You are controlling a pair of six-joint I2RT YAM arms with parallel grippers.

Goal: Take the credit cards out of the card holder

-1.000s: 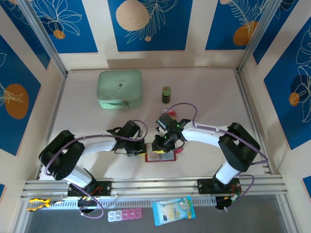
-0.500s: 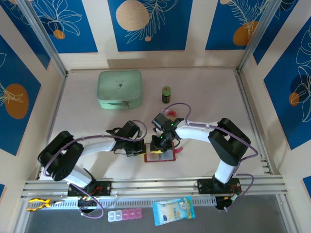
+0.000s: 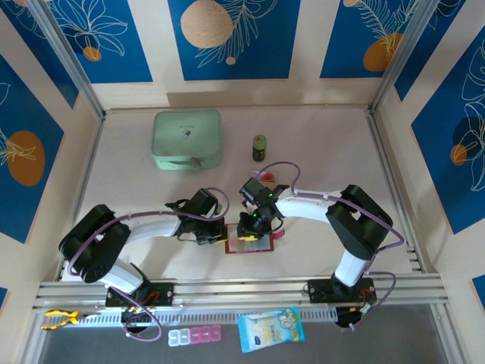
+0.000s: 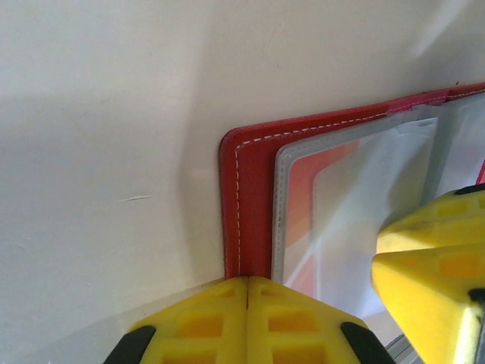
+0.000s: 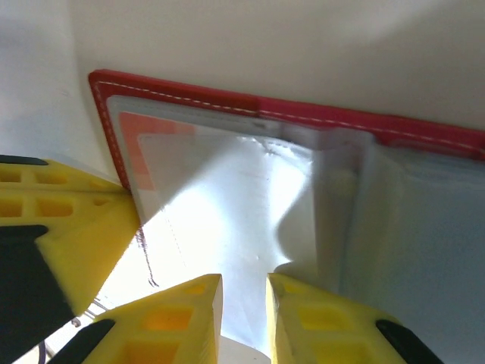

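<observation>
Pale tabletop [image 3: 318, 152] across the middle of the top view. Mint-green case [image 3: 186, 139] toward its upper left. Card holder [image 3: 254, 246] lies open and flat at lower centre, between the two arms, red cover down and clear pages up. Left end effector [image 4: 248, 318] sits at the bottom of its wrist view, fingers pressed fully together, right at the holder's left edge. Right end effector [image 5: 244, 303] sits at the bottom of its wrist view, fingers a narrow slit apart over a clear sleeve [image 5: 227, 197]; cannot tell whether anything is pinched. Orange card [image 4: 303, 182] stays tucked inside the sleeve, near the holder's rounded corner. Small green bottle [image 3: 259, 147] stands just right of the case.
</observation>
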